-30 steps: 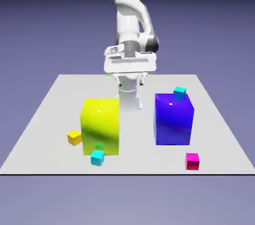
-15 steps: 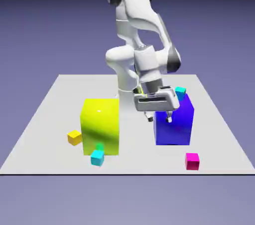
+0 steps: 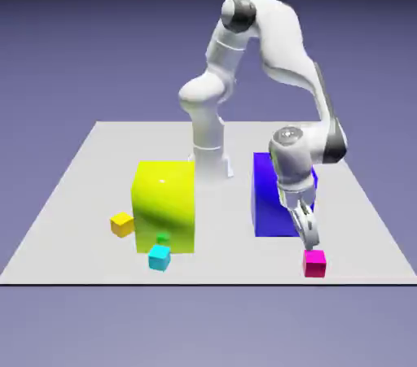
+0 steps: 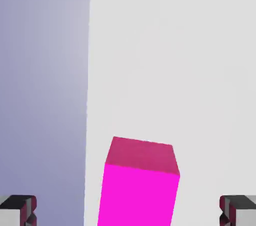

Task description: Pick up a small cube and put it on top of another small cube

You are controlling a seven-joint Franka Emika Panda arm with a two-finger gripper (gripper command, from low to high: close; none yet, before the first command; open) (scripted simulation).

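The tiny magenta cube (image 3: 314, 263) rests on the table near the front edge, at the exterior view's right. Just above it hangs my gripper (image 3: 309, 242), open and tilted, its tips close over the cube without holding it. In the hand view the magenta cube (image 4: 140, 185) fills the lower middle, and my gripper (image 4: 128, 210) stands wide, one grey fingertip (image 4: 17, 209) at each bottom corner, well apart from the cube's sides. The tiny yellow-orange cube (image 3: 122, 224) lies far off at the exterior view's left, beside the big yellow-green block.
A large yellow-green block (image 3: 165, 206) stands left of centre with a tiny cyan cube (image 3: 159, 257) at its front. A large blue block (image 3: 277, 194) sits right behind my hand. The table's front edge (image 4: 88, 94) runs close beside the magenta cube.
The arm has swung from the table's back, past the blue block, down toward the exterior view's lower right, ending just above the magenta cube. The jaws stayed open throughout.
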